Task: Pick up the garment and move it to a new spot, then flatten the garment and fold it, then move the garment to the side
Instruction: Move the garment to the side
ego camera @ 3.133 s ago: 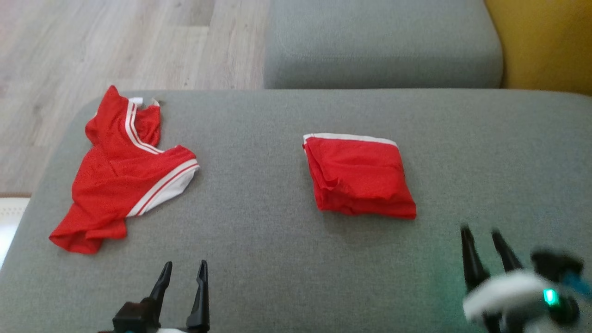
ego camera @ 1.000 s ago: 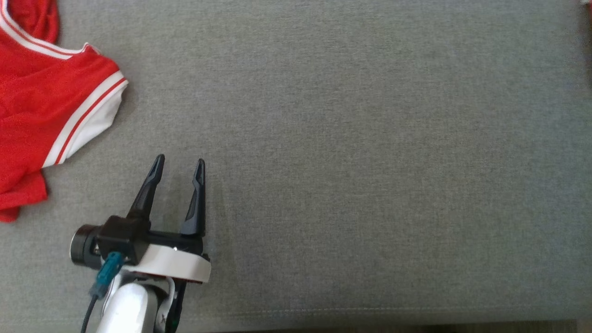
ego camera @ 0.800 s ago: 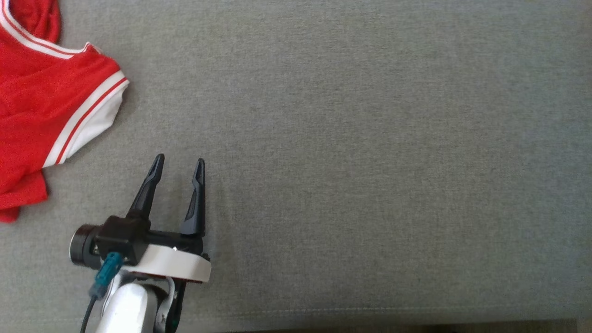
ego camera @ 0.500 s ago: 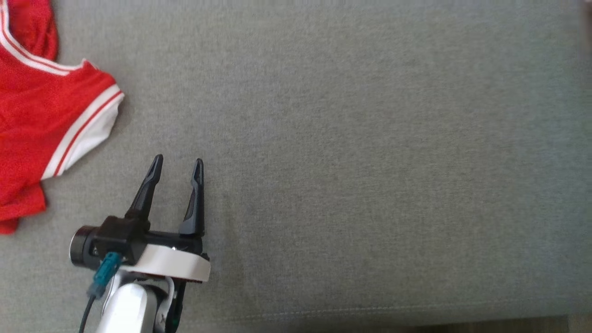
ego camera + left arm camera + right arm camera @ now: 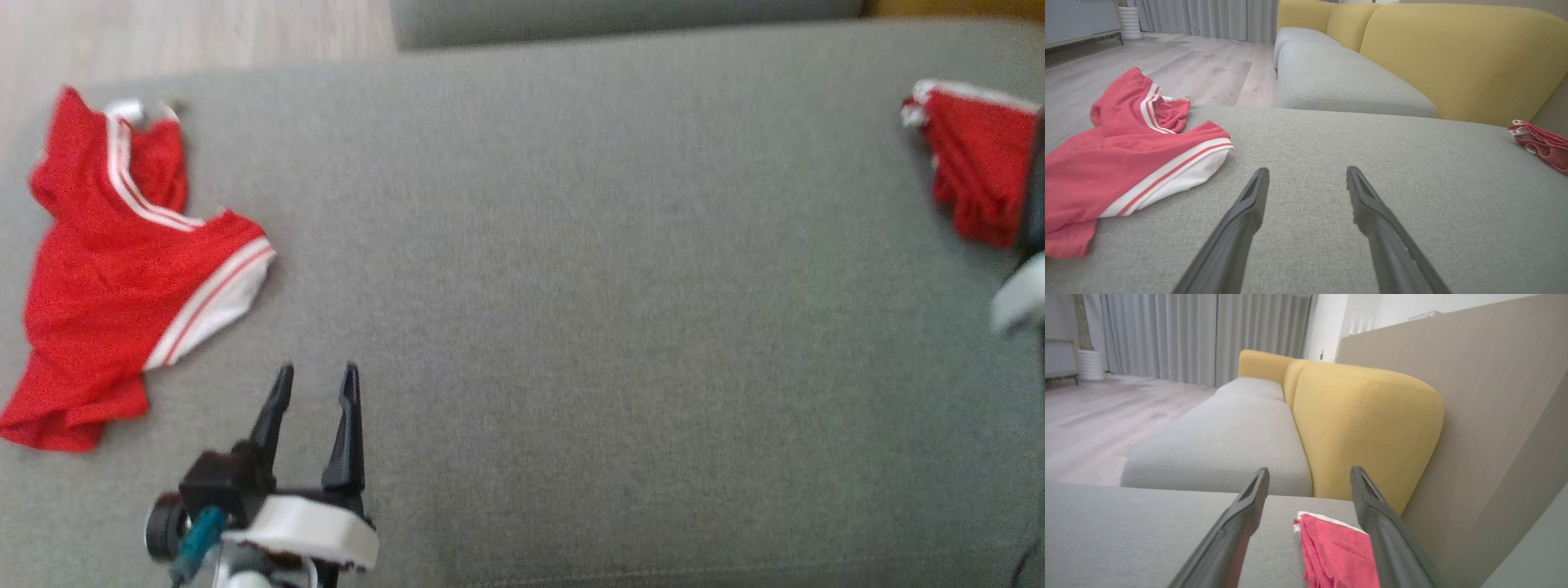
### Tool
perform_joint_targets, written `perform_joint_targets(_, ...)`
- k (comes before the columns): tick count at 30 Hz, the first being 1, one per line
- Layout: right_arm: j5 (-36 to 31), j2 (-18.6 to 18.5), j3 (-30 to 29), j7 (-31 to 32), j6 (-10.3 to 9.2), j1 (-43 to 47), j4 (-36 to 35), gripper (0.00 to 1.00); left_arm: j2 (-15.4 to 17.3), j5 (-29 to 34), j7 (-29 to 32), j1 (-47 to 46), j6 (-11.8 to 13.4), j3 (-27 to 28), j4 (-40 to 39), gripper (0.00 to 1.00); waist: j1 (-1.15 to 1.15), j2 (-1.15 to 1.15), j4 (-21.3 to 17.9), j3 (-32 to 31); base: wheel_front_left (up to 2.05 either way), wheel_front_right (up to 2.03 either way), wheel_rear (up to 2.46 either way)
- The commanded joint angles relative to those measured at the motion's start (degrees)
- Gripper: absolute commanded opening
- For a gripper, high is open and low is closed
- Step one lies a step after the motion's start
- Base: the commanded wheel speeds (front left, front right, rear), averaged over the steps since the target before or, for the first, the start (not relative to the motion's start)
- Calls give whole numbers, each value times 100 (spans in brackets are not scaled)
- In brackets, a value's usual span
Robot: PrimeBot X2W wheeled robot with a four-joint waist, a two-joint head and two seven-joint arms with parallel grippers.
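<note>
A: What is the largest thing here?
B: The grey seat (image 5: 571,286), which takes up most of the head view. Past its far edge are a wood floor (image 5: 204,41) and a second grey seat (image 5: 1224,441) with a yellow backrest (image 5: 1367,428).

A: What lies on the seat?
B: Two red garments with white trim, well apart. The loose garment (image 5: 114,278) sprawls crumpled at the far left, near the seat's left edge. The folded garment (image 5: 976,159) is a compact stack at the far right, its white band toward the far edge. It lies near the seat's far right corner, close to a beige panel (image 5: 1474,416).

A: Is either one held?
B: No. The left gripper (image 5: 317,371) is over bare seat near the front edge. Its fingers are spread and empty and point away from the robot. The loose garment is off to its left, apart from it.

A: And the right one?
B: The right gripper (image 5: 1309,471) is a blur at the head view's right edge. Its wrist view shows the fingers wide apart with nothing pinched. The folded garment lies on the seat just beyond them, and the right finger overlaps it in that view. Whether that finger touches the cloth, I cannot tell.
</note>
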Motion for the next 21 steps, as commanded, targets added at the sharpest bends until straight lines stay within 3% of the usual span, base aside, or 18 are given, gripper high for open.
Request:
perform_joint_targets(1,90,83,154,-79,39,251,-491,100,-13,-23,-69,-46,41,185,-139,100,0,0,97,-473,0,0,0)
perform_joint_targets(4,149,453,175,-234,39,952,-1022,100,-26,-27,-69,56,35,172,-70,100,0,0,183,-680,0,0,0)
perform_joint_targets(9,114,951,122,-650,39,1951,-1291,100,-34,55,-69,120,-12,129,164,100,0,0,358,-916,0,0,0)
perform_joint_targets(15,68,1080,357,-1210,39,2603,-672,100,-43,80,-69,113,-31,100,437,100,0,0,446,-994,0,0,0)
perform_joint_targets(21,140,1083,553,-1673,39,2700,137,100,-47,87,-69,126,-24,113,599,100,0,0,474,-1023,0,0,0)
